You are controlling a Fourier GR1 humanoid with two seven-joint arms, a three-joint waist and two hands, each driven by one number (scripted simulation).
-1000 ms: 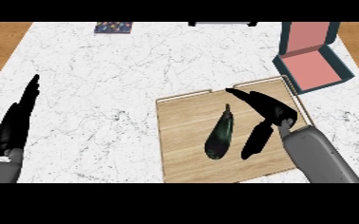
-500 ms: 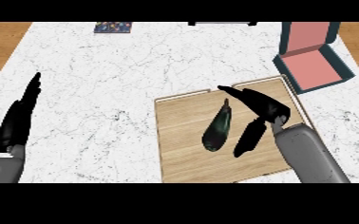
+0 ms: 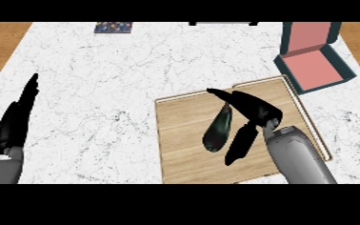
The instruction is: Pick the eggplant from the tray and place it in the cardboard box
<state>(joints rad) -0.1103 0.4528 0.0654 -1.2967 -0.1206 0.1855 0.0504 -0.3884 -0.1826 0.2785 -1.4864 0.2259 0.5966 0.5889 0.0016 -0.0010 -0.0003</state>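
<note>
Lower right of the frame, the tray (image 3: 190,138) sits on the tabletop (image 3: 126,76), with the eggplant (image 3: 218,130) on it, centre. Cardboard box (image 3: 314,57) lies upper right, just beyond the tray's far corner.

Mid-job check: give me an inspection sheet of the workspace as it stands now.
Surface: white marbled counter, wood edge at far left.
Job's things: eggplant lying on the wooden tray; open box with pink inside at far right, nothing seen in it.
Clutter: small patterned item at the far edge.
Hands: right hand over the tray beside the eggplant, fingers spread, not closed on it; left hand resting open at the left edge.
Cables: nothing seen.
Surroundings: dark object at the top edge, too cut off to tell.
</note>
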